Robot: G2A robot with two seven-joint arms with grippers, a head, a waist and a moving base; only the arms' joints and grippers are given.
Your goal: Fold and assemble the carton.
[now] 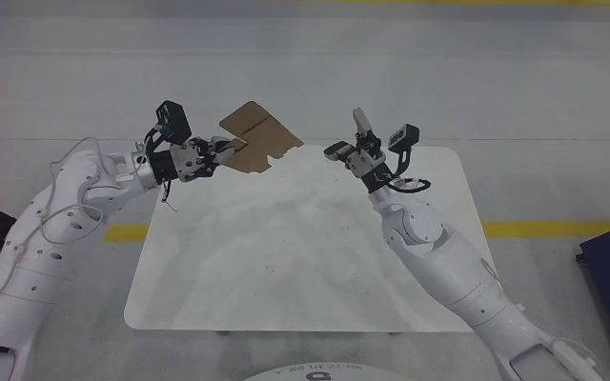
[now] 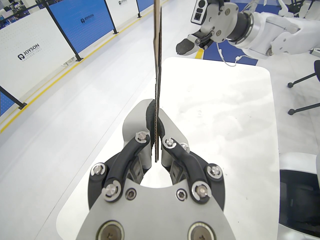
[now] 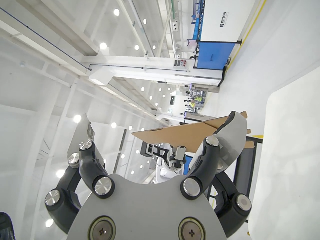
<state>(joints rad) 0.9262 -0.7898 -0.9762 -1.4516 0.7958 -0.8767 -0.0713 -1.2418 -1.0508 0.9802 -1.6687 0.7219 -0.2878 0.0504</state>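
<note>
A flat brown carton (image 1: 259,136) is held in the air over the table's far left corner. My left gripper (image 1: 232,147) is shut on its near edge. In the left wrist view the carton (image 2: 157,51) stands edge-on between the pads of the left gripper (image 2: 157,123). My right gripper (image 1: 346,133) is open, a short way to the right of the carton and apart from it, with nothing between its fingers. From the right wrist the carton (image 3: 180,136) shows beyond the spread fingers (image 3: 232,128) of the right gripper (image 3: 160,126).
The white table (image 1: 305,257) has rounded corners and a bare top. The carton overhangs its far edge above the grey floor. Blue and white barrier panels (image 2: 75,21) line the floor beyond, and a yellow floor line (image 1: 534,229) runs beside the table.
</note>
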